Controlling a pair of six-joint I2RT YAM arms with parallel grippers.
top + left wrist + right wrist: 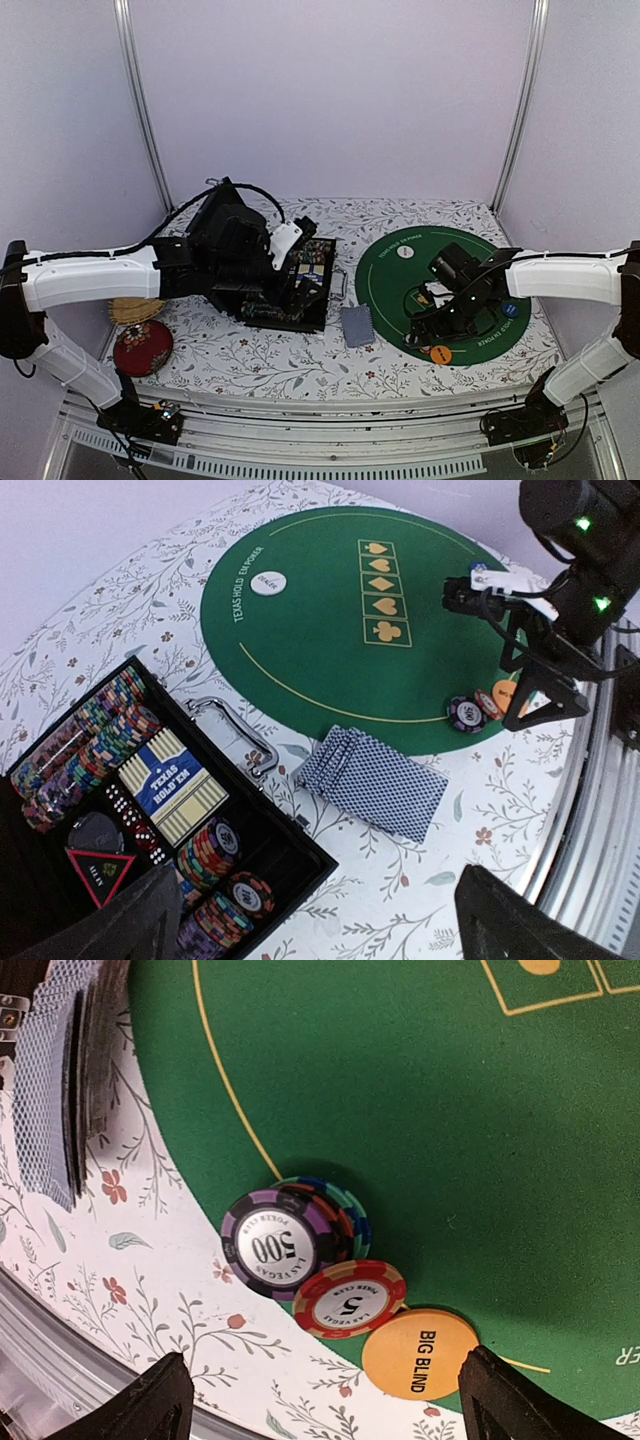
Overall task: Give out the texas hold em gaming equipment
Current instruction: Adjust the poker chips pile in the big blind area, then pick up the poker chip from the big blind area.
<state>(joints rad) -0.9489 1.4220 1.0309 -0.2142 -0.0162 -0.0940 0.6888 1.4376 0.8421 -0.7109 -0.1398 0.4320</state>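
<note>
The right gripper [320, 1395], fingers spread, hovers over a purple-topped chip stack [275, 1245], red chip [350, 1298] at its five o'clock; left gripper [320, 920] likewise spread.

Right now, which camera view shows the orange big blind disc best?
The right wrist view: the orange disc lies close, its BIG BLIND lettering readable, beside the red chip. The top external view shows it only as a small orange dot; the left wrist view shows it far off and partly hidden.

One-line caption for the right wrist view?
Open right gripper over purple 500 chip, red 5 chip and orange BIG BLIND button at the edge of the green mat.
</note>
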